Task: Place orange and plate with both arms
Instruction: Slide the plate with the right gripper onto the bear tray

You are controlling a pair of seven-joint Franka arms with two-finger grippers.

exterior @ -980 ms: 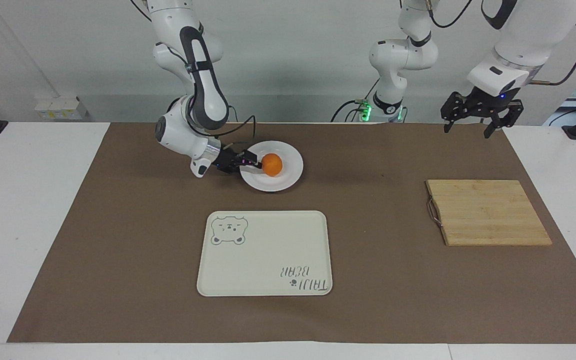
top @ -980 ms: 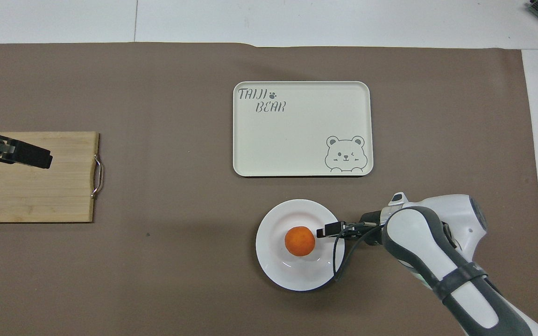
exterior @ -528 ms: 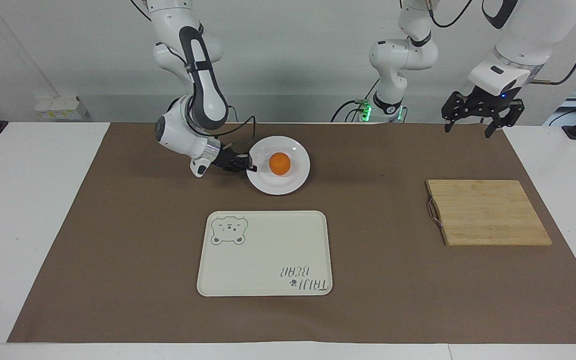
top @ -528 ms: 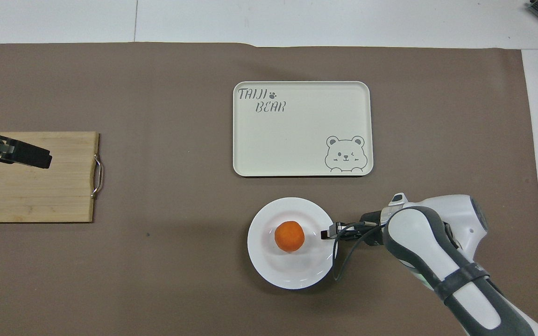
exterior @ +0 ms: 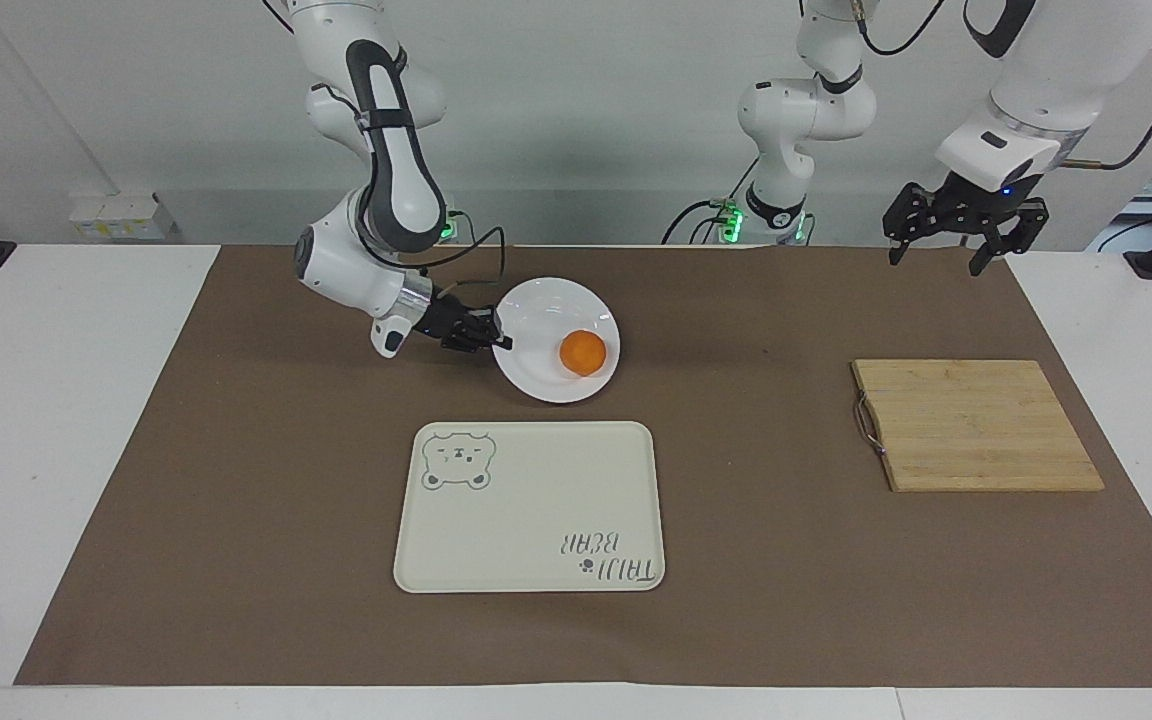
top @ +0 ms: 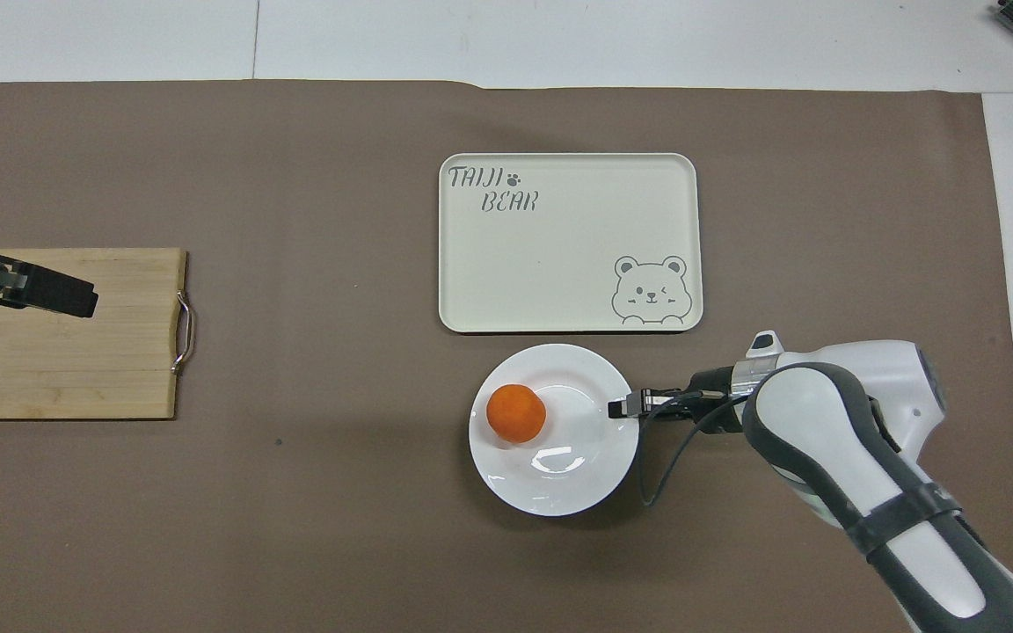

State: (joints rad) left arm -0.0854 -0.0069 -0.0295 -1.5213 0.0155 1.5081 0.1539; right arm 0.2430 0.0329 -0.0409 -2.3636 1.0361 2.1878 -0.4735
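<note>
The white plate (exterior: 546,310) (top: 559,475) is over the brown mat, just nearer to the robots than the cream bear tray. The orange (exterior: 583,352) (top: 515,413) lies in the plate against the rim toward the left arm's end. My right gripper (exterior: 498,340) (top: 625,406) reaches in low and sideways and is shut on the plate's rim at the right arm's end. The plate looks slightly tilted. My left gripper (exterior: 946,245) (top: 49,294) waits open and empty, raised over the wooden board's end of the table.
The cream bear tray (exterior: 536,510) (top: 559,255) lies mid-table, farther from the robots than the plate. A wooden cutting board (exterior: 976,425) (top: 58,352) with a metal handle lies toward the left arm's end. A brown mat covers the table.
My right gripper closed on the plate's rim and moved the plate closer to the tray. The orange rolled across the plate toward the left arm's end. The left arm stayed still.
</note>
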